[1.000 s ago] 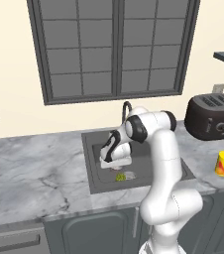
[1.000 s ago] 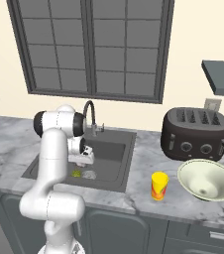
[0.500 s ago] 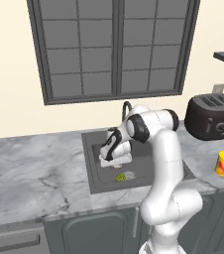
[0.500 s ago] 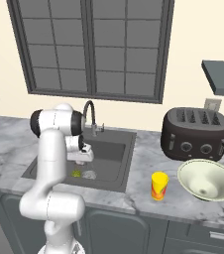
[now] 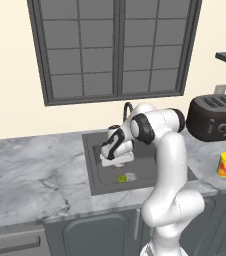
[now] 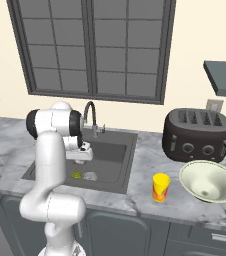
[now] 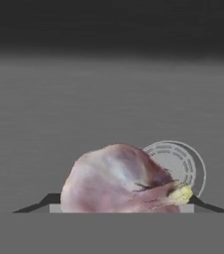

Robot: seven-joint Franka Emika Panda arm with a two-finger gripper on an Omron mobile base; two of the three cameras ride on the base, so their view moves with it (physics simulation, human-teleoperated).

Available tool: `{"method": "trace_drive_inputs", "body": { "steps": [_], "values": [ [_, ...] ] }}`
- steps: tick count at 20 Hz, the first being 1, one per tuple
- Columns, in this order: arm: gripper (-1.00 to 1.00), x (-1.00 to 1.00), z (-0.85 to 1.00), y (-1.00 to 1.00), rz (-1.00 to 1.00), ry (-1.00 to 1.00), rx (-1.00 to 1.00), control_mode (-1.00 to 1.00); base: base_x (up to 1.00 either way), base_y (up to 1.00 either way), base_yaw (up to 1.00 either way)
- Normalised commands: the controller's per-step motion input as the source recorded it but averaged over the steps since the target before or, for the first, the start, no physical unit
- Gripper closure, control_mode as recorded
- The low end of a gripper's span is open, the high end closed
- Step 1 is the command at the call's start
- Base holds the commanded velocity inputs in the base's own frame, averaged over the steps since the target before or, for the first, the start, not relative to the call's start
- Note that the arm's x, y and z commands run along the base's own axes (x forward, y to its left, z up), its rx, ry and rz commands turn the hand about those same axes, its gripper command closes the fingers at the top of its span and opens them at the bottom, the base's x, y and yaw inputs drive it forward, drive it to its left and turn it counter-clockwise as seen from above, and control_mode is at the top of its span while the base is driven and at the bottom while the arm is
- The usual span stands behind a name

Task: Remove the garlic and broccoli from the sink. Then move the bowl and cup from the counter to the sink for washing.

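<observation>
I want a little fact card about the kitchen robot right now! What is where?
gripper: down in the sink, around the garlic, jaws wide
garlic: pinkish bulb between the finger tips, beside the drain disc
broccoli: on the sink floor
sink: dark basin with a curved tap
cup: yellow, on the counter
bowl: on the counter, right of the cup
counter: grey marble
toaster: behind the bowl

Grey-and-white veined marble tabletop (image 6: 150,165) above dark grey cabinets, with a recessed dark sink (image 6: 127,155). Standing on it, right of the sink: a dark four-slot toaster (image 6: 199,134), a yellow cup (image 6: 160,187), and a wide pale bowl (image 6: 208,181) just beside the cup.
</observation>
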Motion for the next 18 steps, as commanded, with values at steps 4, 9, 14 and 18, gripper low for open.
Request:
{"method": "trace_drive_inputs", "body": {
  "steps": [4, 9, 14, 18],
  "values": [
    [1.0, -0.16, 0.24, -0.09, 0.0, 0.0, 0.0, -1.0, 0.0, 0.0, 0.0],
    [1.0, -0.2, 0.23, -0.02, 0.0, 0.0, 0.0, -1.0, 0.0, 0.0, 0.0],
    [1.0, -0.18, 0.22, 0.07, 0.0, 0.0, 0.0, -1.0, 0.0, 0.0, 0.0],
    [1.0, -0.17, 0.26, 0.06, 0.0, 0.0, -0.01, -1.0, 0.0, 0.0, 0.0]
  ]
}}
